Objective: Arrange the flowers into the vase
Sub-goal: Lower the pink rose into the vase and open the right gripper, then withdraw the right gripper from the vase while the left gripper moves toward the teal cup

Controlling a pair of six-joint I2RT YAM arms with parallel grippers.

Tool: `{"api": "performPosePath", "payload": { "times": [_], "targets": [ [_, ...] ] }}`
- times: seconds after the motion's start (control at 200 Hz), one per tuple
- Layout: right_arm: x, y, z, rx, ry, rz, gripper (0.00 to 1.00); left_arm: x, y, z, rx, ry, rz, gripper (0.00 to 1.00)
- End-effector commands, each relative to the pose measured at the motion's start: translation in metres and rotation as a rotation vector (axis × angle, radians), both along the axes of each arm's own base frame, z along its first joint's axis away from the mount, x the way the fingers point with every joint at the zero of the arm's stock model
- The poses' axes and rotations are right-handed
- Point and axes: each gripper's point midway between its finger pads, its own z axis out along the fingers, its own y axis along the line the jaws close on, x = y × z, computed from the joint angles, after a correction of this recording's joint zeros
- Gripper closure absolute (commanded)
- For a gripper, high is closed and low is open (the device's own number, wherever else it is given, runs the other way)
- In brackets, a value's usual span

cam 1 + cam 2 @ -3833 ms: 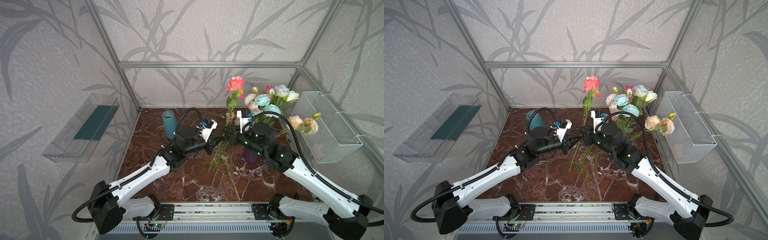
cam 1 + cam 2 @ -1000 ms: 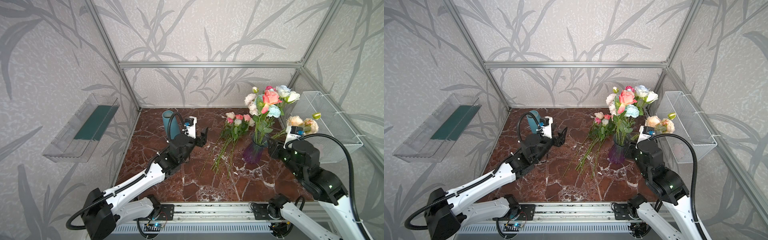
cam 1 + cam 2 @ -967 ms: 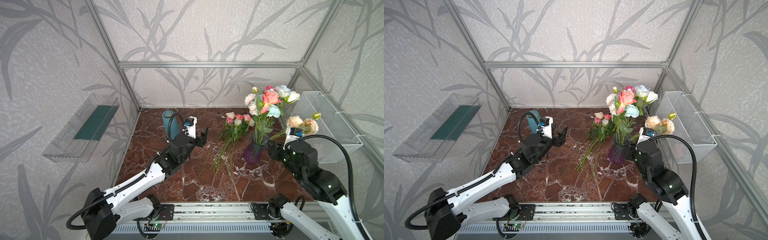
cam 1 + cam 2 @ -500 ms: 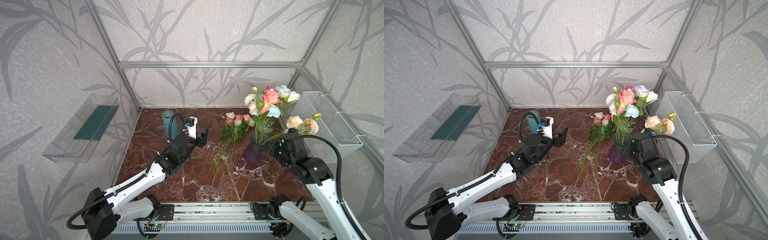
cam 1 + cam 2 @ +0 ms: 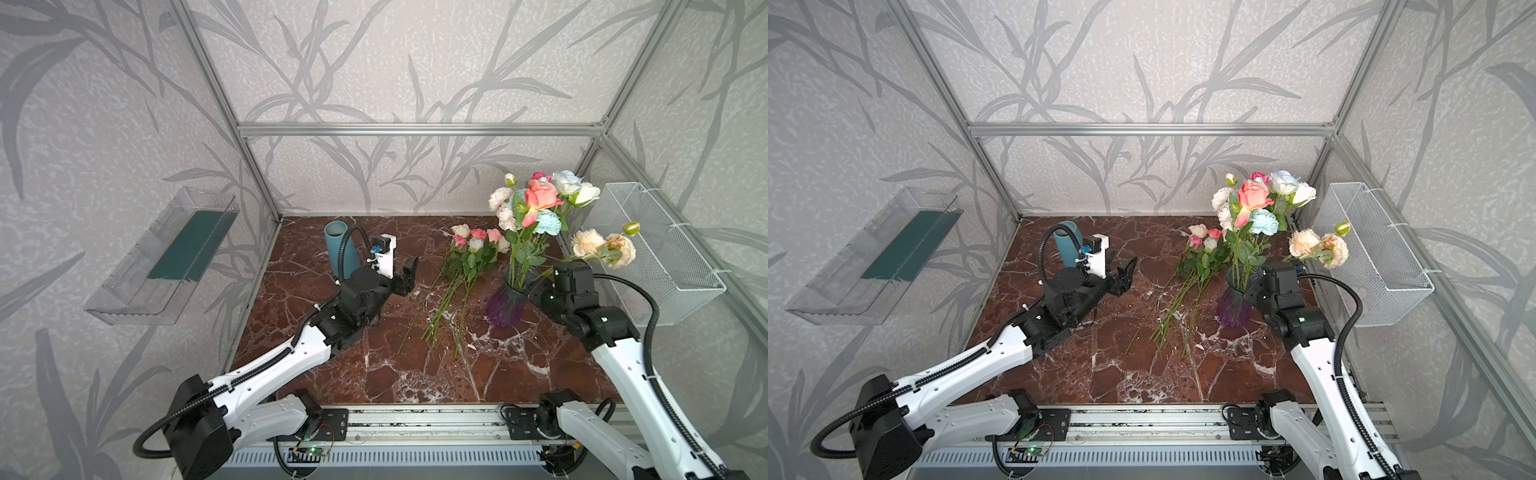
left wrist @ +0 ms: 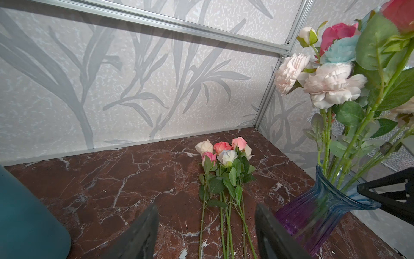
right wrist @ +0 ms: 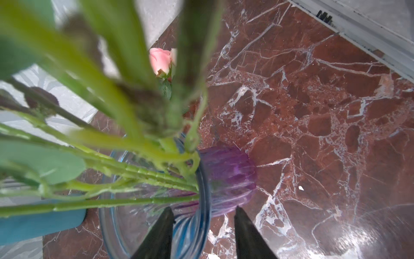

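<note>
While the right gripper [image 7: 202,208] straddles the rim of the vase [image 7: 226,175] with jaws parted, the left gripper [image 6: 206,208], spread and empty, is nearer the loose flowers [image 6: 224,177]. They lie straight ahead of it on the table [image 6: 112,183], stems pointing toward it, blooms away.

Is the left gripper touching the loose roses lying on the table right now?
Apart. In a top view, a strip of bare table separates the left gripper from the loose roses; its fingers are open, holding nothing.
</note>
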Motion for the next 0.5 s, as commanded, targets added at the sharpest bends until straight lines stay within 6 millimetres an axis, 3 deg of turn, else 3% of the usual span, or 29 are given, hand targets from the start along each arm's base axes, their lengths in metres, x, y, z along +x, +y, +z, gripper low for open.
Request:
{"api": "performPosePath", "payload": {
  "times": [0.0,0.495],
  "targets": [
    [0.013,0.002,0.002,0.038,-0.046,-0.007,0.57,0.001,-0.002,0.009,-0.02,-0.009,-0.007,0.31],
    [0.038,-0.012,-0.003,-0.027,-0.062,-0.03,0.84,0.001,0.0,0.01,-0.009,-0.018,0.002,0.31]
  ]
}}
